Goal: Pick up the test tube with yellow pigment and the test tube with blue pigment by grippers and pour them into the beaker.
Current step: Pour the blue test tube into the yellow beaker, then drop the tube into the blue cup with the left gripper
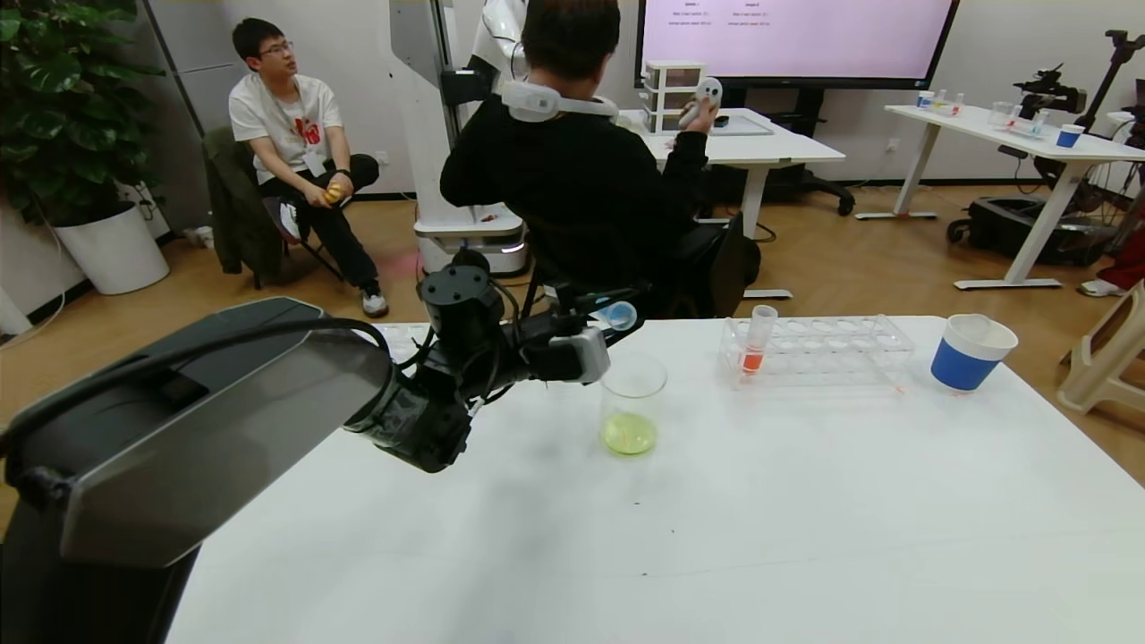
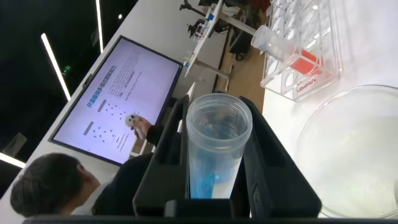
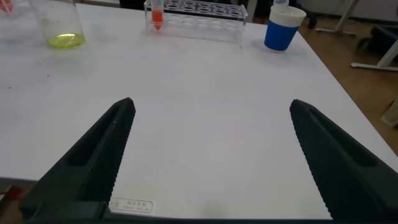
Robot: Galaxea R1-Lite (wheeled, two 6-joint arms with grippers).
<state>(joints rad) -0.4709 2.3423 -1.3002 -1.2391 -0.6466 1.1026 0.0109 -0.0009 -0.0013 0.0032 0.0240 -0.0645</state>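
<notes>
head view: left gripper clamps blue tube.

The bench is plain white. The clear beaker has yellow-green liquid at its bottom. The clear test tube in the black left hand shows bright blue. The rack tube has an orange-red tip. The paper cup is blue with a white rim.

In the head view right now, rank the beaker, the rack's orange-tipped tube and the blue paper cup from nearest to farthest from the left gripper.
1. Beaker, just below the left gripper.
2. Orange-tipped tube, in the rack's near end, to the right.
3. Blue paper cup, past the rack, far right.
</notes>
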